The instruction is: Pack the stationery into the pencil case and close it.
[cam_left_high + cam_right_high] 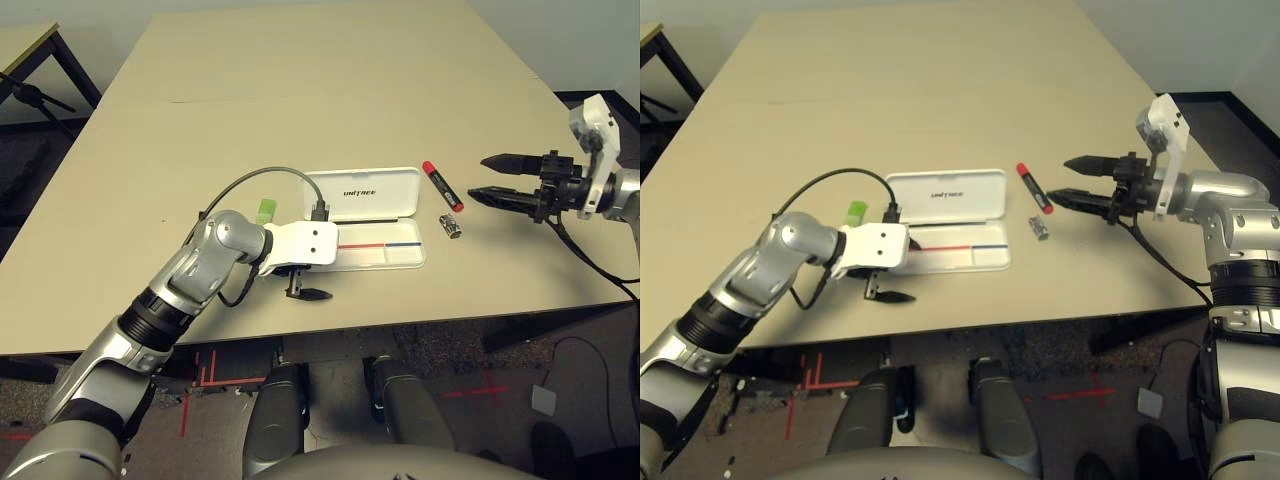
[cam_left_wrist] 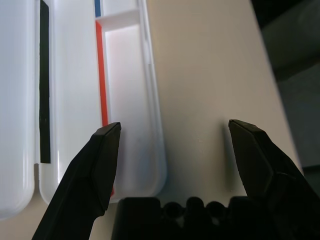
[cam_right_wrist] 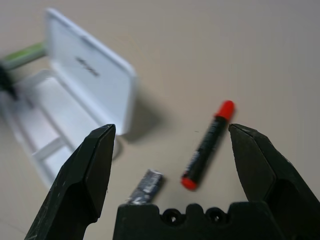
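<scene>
Jaws open, left gripper (image 2: pixel 175 122) above pencil case's (image 1: pixel 402 256) near edge.

a beige table (image 1: pixel 300 110) stands before pale walls (image 1: pixel 540 35).

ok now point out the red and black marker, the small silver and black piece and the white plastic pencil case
Red and black marker (image 1: pixel 443 187): left eye view, middle of its barrel
Small silver and black piece (image 1: pixel 450 226): left eye view, middle of its body
White plastic pencil case (image 1: pixel 375 182): left eye view, raised lid
</scene>
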